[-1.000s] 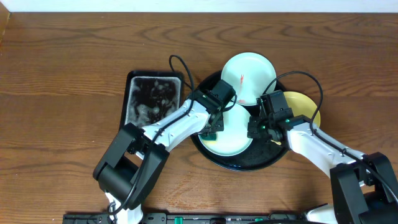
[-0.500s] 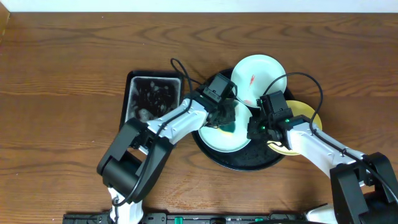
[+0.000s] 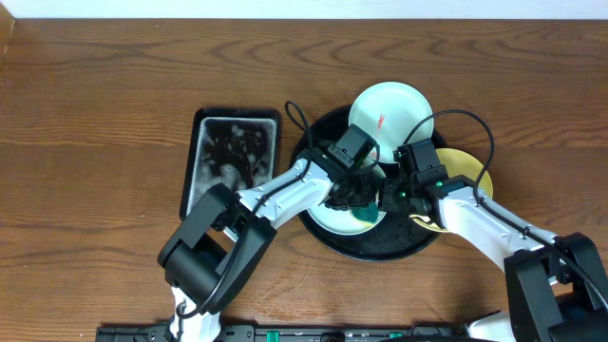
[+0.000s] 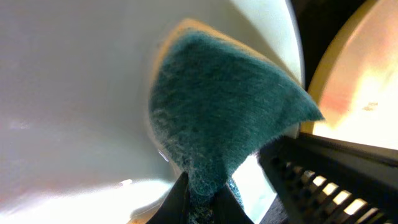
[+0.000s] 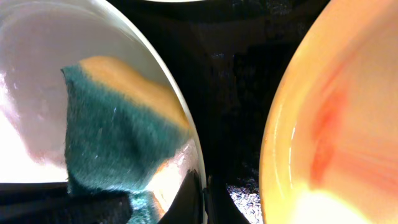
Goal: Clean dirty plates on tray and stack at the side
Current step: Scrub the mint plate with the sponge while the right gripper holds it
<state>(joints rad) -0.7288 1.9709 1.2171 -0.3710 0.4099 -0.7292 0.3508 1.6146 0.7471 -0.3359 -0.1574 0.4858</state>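
While left gripper (image 4: 202,198) clamps sponge (image 4: 224,118) (green-faced) on plate (image 4: 74,81), right gripper (image 5: 200,194) pinches rim

I can read no text, label, brand, number or sign in any of my views.

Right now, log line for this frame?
left gripper: shut on sponge, pressed on mint plate in tray | right gripper: shut on its rim | yellow plate: red smear
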